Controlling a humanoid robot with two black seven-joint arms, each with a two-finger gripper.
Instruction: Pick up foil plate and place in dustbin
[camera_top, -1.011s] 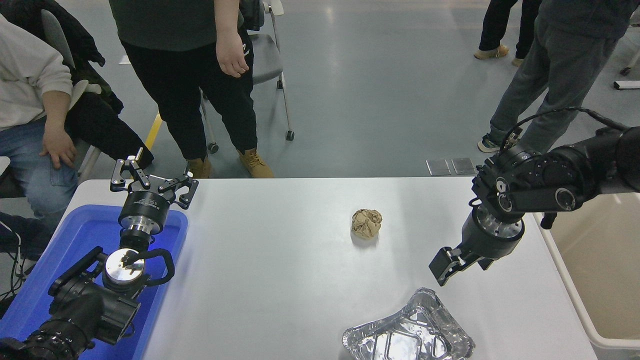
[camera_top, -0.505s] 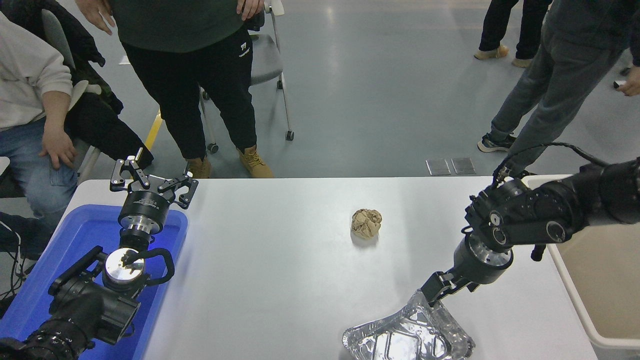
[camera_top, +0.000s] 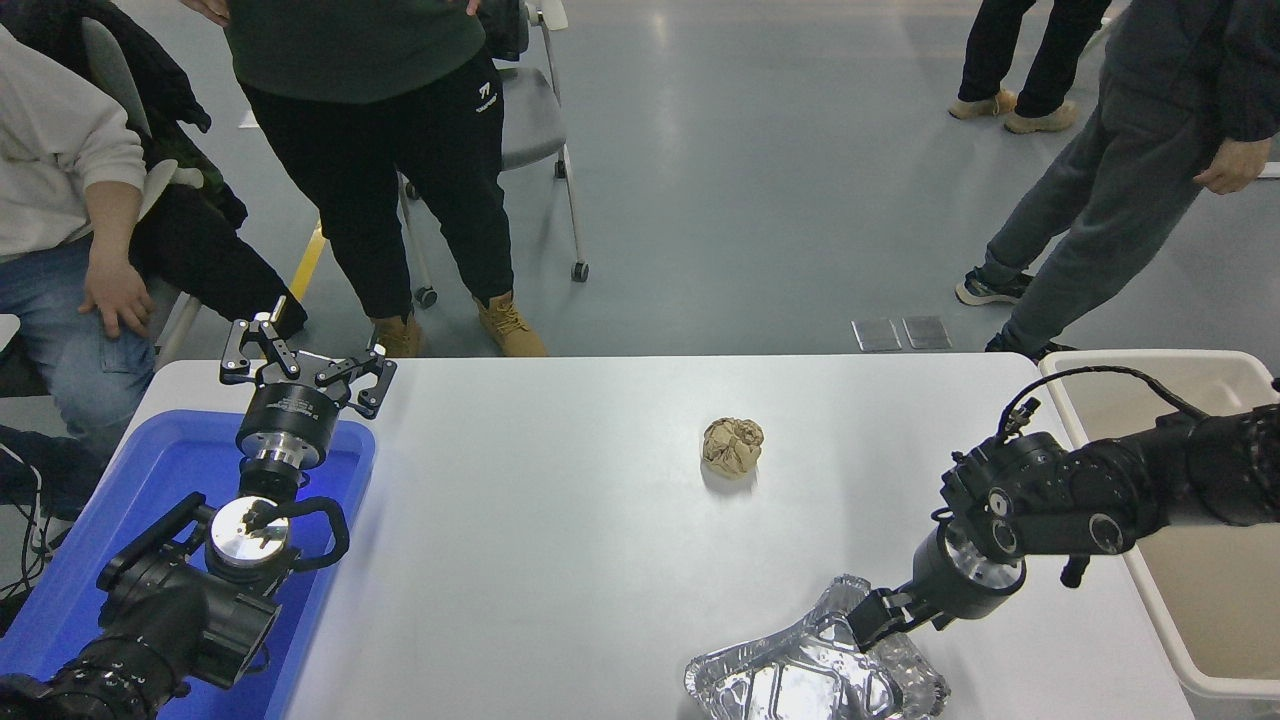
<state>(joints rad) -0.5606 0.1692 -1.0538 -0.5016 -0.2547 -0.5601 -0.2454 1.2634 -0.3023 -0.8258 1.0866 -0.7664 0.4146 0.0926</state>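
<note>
While the right end effector (camera_top: 868, 627) sits low at the far rim of the foil plate (camera_top: 800, 680), fingers touching the foil, its opening cannot be made out. Plate lies on the counter (camera_top: 560, 520) at near edge; dustbin (camera_top: 1190, 600) just right; paper ball (camera_top: 733, 446) well apart. Left end effector (camera_top: 305, 365) spread wide over blue tray (camera_top: 150, 480)

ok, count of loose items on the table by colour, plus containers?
Silver: 1, the foil plate, with the right end effector at its far rim
Brown: 1, the crumpled paper ball
Blue: 1, the tray, under the parked left end effector
Beige: 1, the dustbin, beside the table's right edge, not on it
Total: 4
</note>
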